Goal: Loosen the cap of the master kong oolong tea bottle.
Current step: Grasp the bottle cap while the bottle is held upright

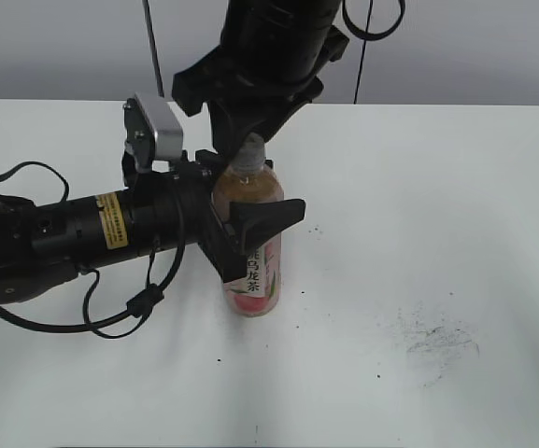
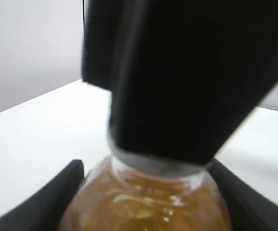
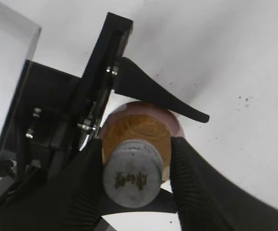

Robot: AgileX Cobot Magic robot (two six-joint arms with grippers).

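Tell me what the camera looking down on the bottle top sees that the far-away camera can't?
Only the right wrist view shows the flat top of the cap with its printed marks, and the right tool with a finger on each side of it. Only the exterior view shows the bottle's pink label with writing, the left arm's yellow sticker, and grey smudges on the table. Both show the oolong tea bottle standing upright, with the left tool around its body.

White table (image 1: 456,187), dark scuff marks (image 1: 442,341), grey wall (image 1: 63,47)
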